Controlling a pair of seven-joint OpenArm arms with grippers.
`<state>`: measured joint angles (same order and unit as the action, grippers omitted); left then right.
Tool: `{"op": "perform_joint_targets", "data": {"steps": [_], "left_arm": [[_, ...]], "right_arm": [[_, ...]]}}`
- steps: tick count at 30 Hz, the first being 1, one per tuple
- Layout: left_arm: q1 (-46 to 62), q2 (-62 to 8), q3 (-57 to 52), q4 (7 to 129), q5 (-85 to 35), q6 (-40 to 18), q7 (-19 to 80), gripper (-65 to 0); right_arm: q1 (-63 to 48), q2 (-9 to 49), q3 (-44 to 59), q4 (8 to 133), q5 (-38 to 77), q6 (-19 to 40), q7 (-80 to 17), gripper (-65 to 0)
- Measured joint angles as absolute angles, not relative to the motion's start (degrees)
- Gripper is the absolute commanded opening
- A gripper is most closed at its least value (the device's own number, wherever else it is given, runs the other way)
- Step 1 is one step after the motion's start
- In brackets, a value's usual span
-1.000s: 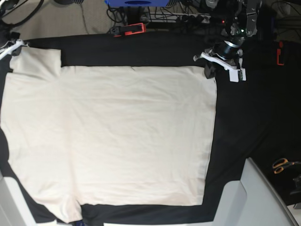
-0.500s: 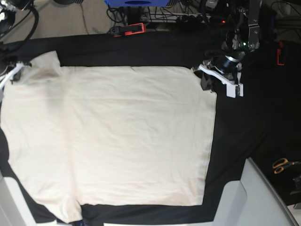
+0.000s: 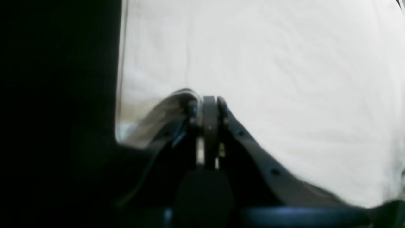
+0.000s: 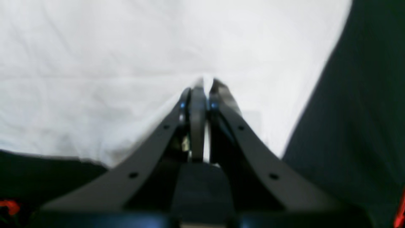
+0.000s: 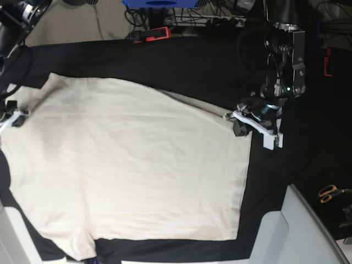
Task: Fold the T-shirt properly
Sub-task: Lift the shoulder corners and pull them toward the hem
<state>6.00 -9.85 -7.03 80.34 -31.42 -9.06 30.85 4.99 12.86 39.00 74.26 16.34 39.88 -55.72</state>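
While the base view shows the whole T-shirt [image 5: 126,165] spread over the black-draped table [image 5: 181,60], the wrist views show the grips up close. Cut off at that view's left edge, the right pincer [image 4: 204,84] pinches cloth; the left pincer [image 3: 205,99] is clamped on the opposite corner. Both close-ups are blurred.

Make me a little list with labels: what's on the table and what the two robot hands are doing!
cloth: T-shirt, cream, spread on the black tablecloth
far edge: lifted, slanting across the base view
left gripper: shut on the T-shirt's far corner
right gripper: shut on the T-shirt's other far corner
also there: orange scissors, red clamp
fold: not finished
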Motion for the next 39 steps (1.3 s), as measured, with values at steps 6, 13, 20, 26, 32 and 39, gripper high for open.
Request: {"op": "perform_joint_targets", "data": {"steps": [6,13,20,26,32,39], "left_arm": [[1.6,-9.8,-7.0,72.5,-31.4,-9.0,31.1,-65.0],[-3.2,-9.7,-7.0,68.7,-26.9,-9.0,31.1,-65.0],[-7.7,-6.0,-7.0,64.1,-16.3,-9.1,30.7,-65.0],[-10.4,-6.1,-7.1,61.4,-15.4,-9.0,30.8,-65.0],[-13.7,-6.2,-7.0,59.1,-15.4,-9.3,30.7,-65.0],[-15.4,-6.3,-7.1,57.6,-15.4,-9.3,30.1,-65.0]], "right_arm": [[9.8,14.5,38.5,64.4,16.3,39.9,-51.1,-64.2],[14.4,16.4,38.5,57.1,16.2,39.7,-45.6,-64.2],[18.0,18.1,29.1,52.5,16.5,39.9,-38.5,-64.2],[21.2,19.2,28.4,44.3,16.1,39.8,-34.0,-64.2],[24.1,20.6,27.9,40.7,16.3,39.5,-29.3,-64.2],[25.4,21.3,24.1,40.4,16.2,39.7,-25.5,-64.2]]}}
